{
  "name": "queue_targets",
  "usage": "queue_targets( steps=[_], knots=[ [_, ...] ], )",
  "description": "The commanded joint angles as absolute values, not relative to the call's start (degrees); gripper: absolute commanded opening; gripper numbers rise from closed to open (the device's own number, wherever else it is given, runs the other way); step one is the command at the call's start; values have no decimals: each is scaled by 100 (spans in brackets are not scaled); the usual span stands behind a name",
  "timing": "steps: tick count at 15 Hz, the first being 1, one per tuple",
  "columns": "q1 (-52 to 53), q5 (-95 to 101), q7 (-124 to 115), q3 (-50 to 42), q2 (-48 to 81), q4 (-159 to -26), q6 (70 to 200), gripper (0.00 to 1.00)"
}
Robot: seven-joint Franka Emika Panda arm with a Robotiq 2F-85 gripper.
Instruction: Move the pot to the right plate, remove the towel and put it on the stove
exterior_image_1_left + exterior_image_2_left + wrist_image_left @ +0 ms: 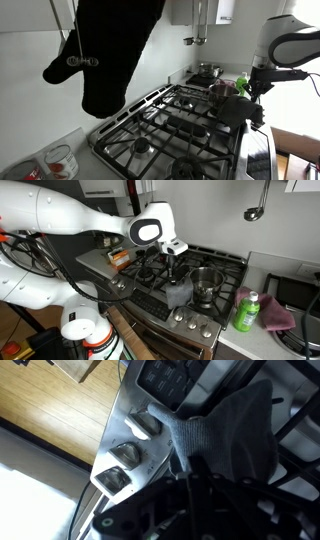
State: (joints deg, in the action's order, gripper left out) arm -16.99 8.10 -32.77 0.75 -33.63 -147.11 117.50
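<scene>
The gripper [175, 274] is down at the front edge of the silver gas stove [212, 260], jaws pinched in on the grey cloth towel [179, 290], which hangs bunched beneath them. In the wrist view the towel [228, 428] drapes over the grate just above the silver stove knobs [127, 454]. The shiny steel pot [205, 284] sits on a front burner just beside the towel, with a green plastic bottle [247, 311] on the surface next to the stove.

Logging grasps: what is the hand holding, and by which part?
The hand seems to pinch the grey towel by its top edge; contact is too dark to confirm.
</scene>
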Motion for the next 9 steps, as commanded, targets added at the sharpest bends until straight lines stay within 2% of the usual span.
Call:
queue_targets(
  steps=[1, 2, 3, 4, 9],
  knots=[
    [-1716, 908, -3351, 93, -3448, -14785, 11789, 0],
    [-1696, 878, -3349, 95, -3462, -14780, 11795, 26],
    [-1686, 867, -3347, 101, -3466, -14774, 11784, 27],
    [-1661, 849, -3328, 114, -3473, -14763, 11752, 32],
    [-1619, 865, -3307, 209, -3407, -14741, 11745, 69]
  ],
)
